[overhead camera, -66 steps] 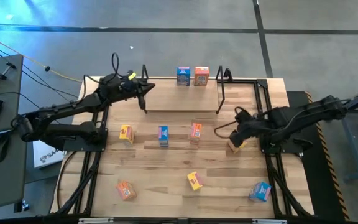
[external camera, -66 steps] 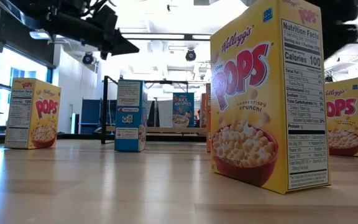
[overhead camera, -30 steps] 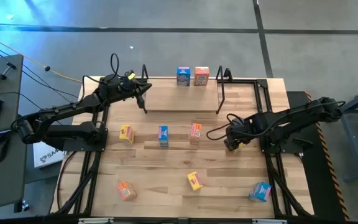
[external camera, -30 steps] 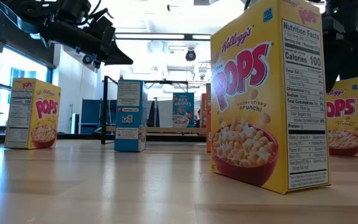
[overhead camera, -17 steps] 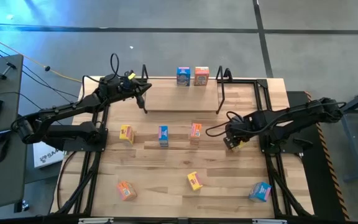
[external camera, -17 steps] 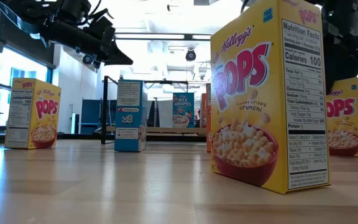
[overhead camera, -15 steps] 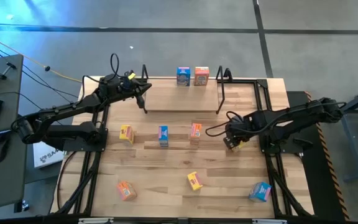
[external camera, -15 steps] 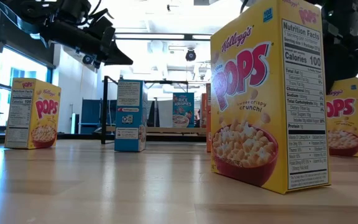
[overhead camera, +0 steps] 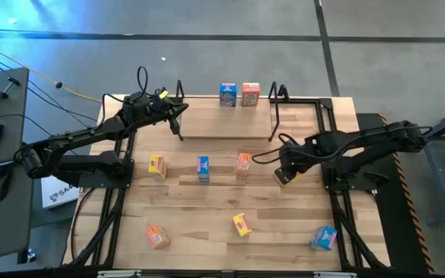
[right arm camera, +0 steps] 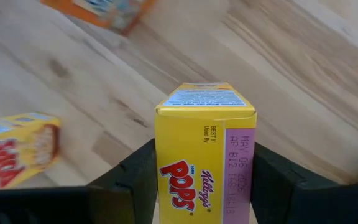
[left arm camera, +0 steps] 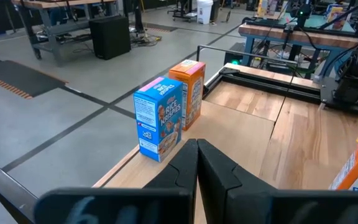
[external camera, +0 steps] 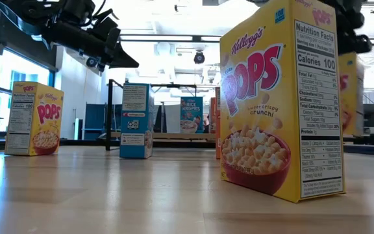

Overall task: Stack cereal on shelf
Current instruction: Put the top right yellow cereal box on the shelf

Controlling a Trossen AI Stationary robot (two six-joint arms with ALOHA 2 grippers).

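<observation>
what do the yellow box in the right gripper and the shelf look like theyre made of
The yellow box in the right gripper: thin printed cardboard by the look, with sharp folded edges, a flat top flap and a stamped date. The shelf: pale, matt wooden board with visible grain, on thin black uprights, probably metal wire.

The high view looks straight down on the whole worktop (overhead camera: 207,208) and both arms. The low view sits at worktop level, very near a yellow Pops box (external camera: 281,97), facing the shelf (external camera: 174,136), which both views share. The left wrist view looks past the blue box (left arm camera: 159,126); the right wrist view looks closely down on its held box (right arm camera: 205,149)
</observation>
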